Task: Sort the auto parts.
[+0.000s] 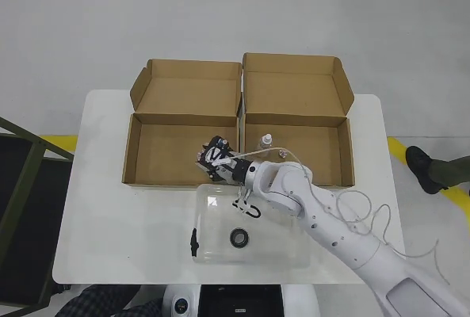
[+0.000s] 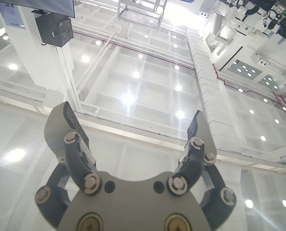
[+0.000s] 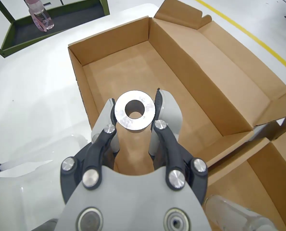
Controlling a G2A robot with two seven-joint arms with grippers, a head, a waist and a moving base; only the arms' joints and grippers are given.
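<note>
Parts left to sort lie nearest you, in the clear tray at 6 o'clock on the worktop. A black ring sits mid-tray, and a black clip is at its 9 o'clock wall. By my count you have those two yet to move.

Beyond the tray, your right hand hangs over the near 3 o'clock corner of the left box, which sits at 11 o'clock on the worktop. Its jaws are drawn in narrow on a metal ring, pinching its outer wall with the bore facing the wrist camera. The ring looks to be held off the box floor. What you can see of that floor is bare, so I judge this would be the first part into that box, with the drop not yet made.

The right box, at 1 o'clock and touching the left box, holds a clear bottle and a small metal part near its 9 o'clock wall. Those placements look done.

Your left hand points up at the ceiling, jaws spread wide with nothing between them.
</note>
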